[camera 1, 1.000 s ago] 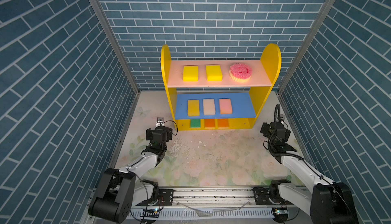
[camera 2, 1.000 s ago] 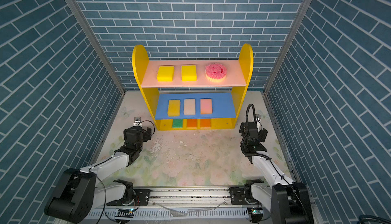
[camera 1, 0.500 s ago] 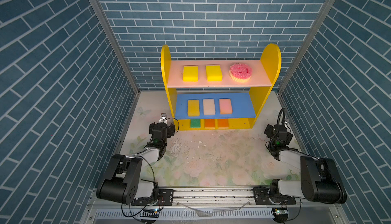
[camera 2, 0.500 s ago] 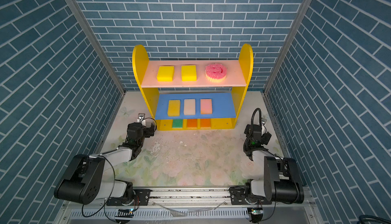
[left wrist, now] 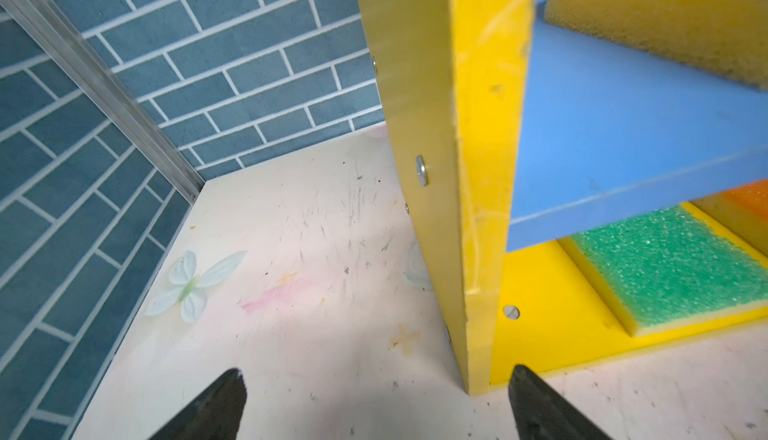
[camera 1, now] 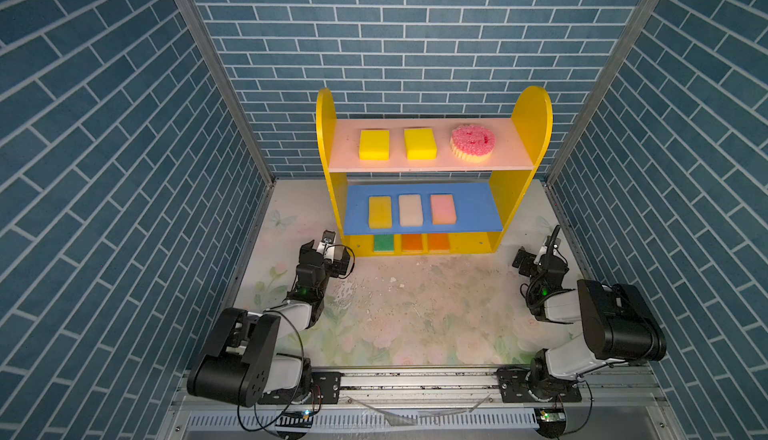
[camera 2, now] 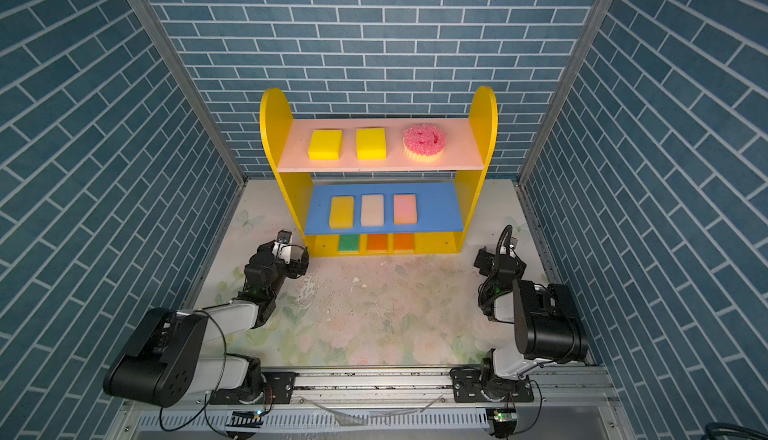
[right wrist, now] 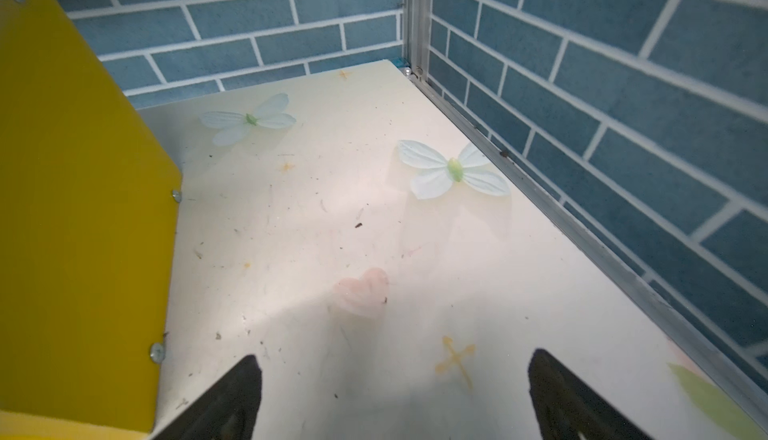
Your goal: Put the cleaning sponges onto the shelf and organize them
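Tabletop [camera 1: 395, 326]: pale floral print, scuffed, with scattered crumbs. It carries the shelf [camera 1: 536, 114], which stands upright at the far middle. Pink upper board [camera 1: 513, 155]: left yellow sponge [camera 1: 374, 144], right yellow sponge [camera 1: 420, 143] and round pink sponge [camera 1: 473, 143] at the right end, all flat and apart. Blue middle board [camera 1: 473, 209]: mustard sponge [camera 1: 380, 212], cream sponge [camera 1: 410, 209] and pink sponge [camera 1: 443, 208], left to right with narrow gaps. Yellow base [camera 1: 469, 245]: green sponge [camera 1: 383, 242], left orange sponge [camera 1: 412, 242] and right orange sponge [camera 1: 438, 242]; only their near ends show under the blue board.
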Action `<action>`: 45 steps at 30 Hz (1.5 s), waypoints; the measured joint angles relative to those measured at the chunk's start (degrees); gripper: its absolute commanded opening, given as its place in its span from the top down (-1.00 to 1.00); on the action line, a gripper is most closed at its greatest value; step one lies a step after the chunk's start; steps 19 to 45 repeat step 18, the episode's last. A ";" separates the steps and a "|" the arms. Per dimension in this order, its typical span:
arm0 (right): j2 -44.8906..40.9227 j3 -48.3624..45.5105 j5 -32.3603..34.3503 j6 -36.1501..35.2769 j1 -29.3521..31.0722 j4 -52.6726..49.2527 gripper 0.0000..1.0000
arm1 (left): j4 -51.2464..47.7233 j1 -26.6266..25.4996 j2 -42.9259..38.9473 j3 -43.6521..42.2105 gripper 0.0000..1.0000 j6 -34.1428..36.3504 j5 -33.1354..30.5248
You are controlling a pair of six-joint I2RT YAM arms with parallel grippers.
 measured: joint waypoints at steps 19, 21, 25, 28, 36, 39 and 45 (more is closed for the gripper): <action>0.15 5.70 -11.91 -3.26 -0.74 -6.38 -0.98 | 2.71 10.99 8.44 5.35 -0.99 -7.65 7.08; 0.15 5.70 -11.91 -3.26 -0.74 -6.38 -0.98 | 2.71 10.99 8.44 5.35 -0.99 -7.65 7.08; 0.15 5.70 -11.91 -3.26 -0.74 -6.38 -0.98 | 2.71 10.99 8.44 5.35 -0.99 -7.65 7.08; 0.15 5.70 -11.91 -3.26 -0.74 -6.38 -0.98 | 2.71 10.99 8.44 5.35 -0.99 -7.65 7.08; 0.15 5.70 -11.91 -3.26 -0.74 -6.38 -0.98 | 2.71 10.99 8.44 5.35 -0.99 -7.65 7.08; 0.15 5.70 -11.91 -3.26 -0.74 -6.38 -0.98 | 2.71 10.99 8.44 5.35 -0.99 -7.65 7.08; 0.15 5.70 -11.91 -3.26 -0.74 -6.38 -0.98 | 2.71 10.99 8.44 5.35 -0.99 -7.65 7.08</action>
